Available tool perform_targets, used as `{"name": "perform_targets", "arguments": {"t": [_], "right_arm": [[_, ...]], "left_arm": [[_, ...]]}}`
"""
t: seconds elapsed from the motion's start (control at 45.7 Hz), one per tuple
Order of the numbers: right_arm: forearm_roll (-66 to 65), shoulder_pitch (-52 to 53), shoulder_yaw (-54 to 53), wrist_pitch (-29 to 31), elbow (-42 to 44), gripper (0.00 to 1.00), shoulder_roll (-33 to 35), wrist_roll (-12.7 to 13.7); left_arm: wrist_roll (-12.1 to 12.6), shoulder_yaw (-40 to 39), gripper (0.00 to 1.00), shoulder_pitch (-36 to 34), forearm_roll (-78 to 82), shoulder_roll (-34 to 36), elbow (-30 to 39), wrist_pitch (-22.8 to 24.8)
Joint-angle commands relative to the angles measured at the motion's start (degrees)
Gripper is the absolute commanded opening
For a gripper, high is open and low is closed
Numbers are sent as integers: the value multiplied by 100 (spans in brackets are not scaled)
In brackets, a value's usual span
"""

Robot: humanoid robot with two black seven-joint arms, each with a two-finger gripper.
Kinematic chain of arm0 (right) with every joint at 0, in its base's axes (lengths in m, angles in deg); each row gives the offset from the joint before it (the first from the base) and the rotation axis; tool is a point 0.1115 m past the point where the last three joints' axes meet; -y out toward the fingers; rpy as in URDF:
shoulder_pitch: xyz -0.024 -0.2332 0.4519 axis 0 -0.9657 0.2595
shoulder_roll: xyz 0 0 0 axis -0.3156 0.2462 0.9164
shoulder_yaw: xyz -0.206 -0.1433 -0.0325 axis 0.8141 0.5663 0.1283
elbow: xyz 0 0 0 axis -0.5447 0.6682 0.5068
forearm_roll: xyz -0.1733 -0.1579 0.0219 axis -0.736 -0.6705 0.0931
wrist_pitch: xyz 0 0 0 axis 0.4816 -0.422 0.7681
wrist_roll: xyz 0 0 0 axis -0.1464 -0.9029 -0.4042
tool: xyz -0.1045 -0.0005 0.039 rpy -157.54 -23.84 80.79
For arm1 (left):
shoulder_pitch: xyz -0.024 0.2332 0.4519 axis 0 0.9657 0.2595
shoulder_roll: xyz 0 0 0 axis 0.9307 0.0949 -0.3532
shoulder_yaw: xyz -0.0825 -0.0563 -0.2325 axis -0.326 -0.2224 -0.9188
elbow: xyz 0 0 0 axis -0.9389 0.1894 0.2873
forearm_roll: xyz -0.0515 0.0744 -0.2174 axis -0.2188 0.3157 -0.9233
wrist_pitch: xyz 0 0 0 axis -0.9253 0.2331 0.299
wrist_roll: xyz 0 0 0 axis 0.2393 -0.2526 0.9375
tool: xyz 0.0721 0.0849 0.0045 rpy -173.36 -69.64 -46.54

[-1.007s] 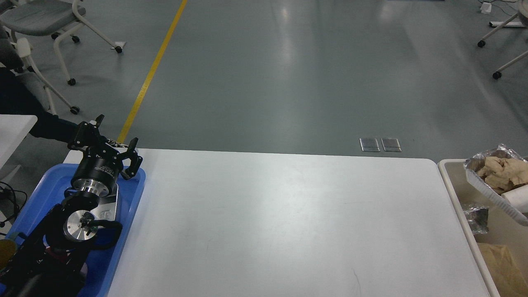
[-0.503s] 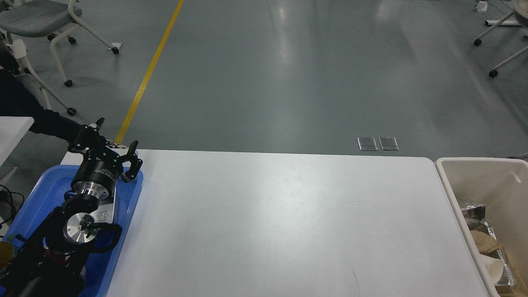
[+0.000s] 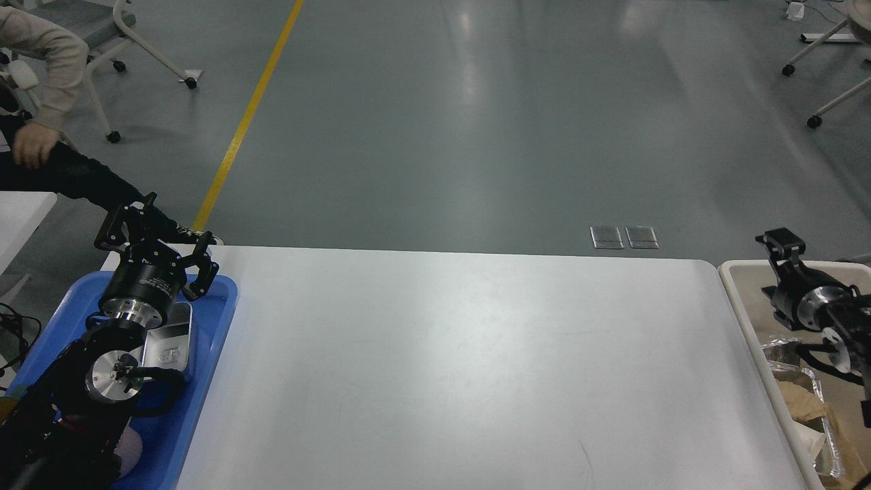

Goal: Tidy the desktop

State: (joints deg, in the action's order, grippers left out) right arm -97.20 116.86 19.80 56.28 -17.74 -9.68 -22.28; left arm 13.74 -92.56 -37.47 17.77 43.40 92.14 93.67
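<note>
The white desktop (image 3: 463,367) fills the middle of the head view, and nothing lies on its bare surface. My left gripper (image 3: 158,239) hangs open over the far end of the blue tray (image 3: 221,299) at the desktop's left edge, with nothing between its fingers. My right gripper (image 3: 781,246) is over the far end of the beige bin (image 3: 738,299) at the right edge. It is small and dark, so its fingers cannot be told apart.
A shiny metal tin (image 3: 170,337) lies in the blue tray beside my left arm. A foil tray with crumpled brown paper (image 3: 806,408) lies in the bin. A seated person's arm (image 3: 41,61) and wheeled chairs (image 3: 823,102) are on the grey floor beyond.
The foil tray of brown paper, seen high over the bin a second ago, now lies inside it. My right arm has come into view over the bin. My left gripper shifted slightly left.
</note>
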Motion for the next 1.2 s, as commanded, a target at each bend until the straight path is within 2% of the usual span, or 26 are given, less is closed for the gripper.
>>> {"name": "perform_targets", "arguments": {"t": [0.0, 0.153, 0.263, 0.306, 0.328, 0.416, 0.503, 0.569, 0.7, 0.81, 0.941, 1.182], "right_arm": [[811, 150, -936, 98, -53, 100, -354, 43], [1050, 106, -2298, 124, -185, 100, -1111, -19], [1058, -69, -3625, 133, -773, 100, -1366, -19], [1058, -349, -4160, 142, -1324, 100, -1393, -10], [1058, -621, -4442, 151, -1920, 100, -1393, -10], [1058, -1158, -4725, 151, -3153, 100, -1358, -10], [1050, -1572, -5024, 221, -4033, 100, -1331, -1], [1050, -1801, -5270, 361, -4350, 100, -1331, -1], [1050, -2056, -5455, 757, -4474, 100, -1340, -1], [1050, -2249, -5543, 819, -4483, 100, -1358, -1], [1050, -2451, -5728, 880, -4510, 100, -1340, -1], [1050, -2680, -6158, 915, -4703, 100, -1322, -1]], "left_arm": [[0, 1, 96, 28, 0, 16, 0, 0], [0, 1, 96, 142, 0, 25, 0, 0], [0, 1, 96, 239, 0, 16, 0, 0], [0, 1, 96, 283, 0, 16, 9, 0], [0, 1, 96, 327, 0, 16, 9, 0], [0, -7, 96, 380, 0, 51, 9, 0], [0, -7, 96, 397, 0, 69, 9, 0], [0, -7, 96, 406, 0, 69, 18, 0], [-26, -69, 96, 468, 0, 52, 88, 26], [-114, -174, 96, 485, 0, 34, 132, 158], [-105, -376, 96, 652, 0, 69, 264, 211], [-88, -701, 96, 1004, 0, 236, 1019, 211]]}}
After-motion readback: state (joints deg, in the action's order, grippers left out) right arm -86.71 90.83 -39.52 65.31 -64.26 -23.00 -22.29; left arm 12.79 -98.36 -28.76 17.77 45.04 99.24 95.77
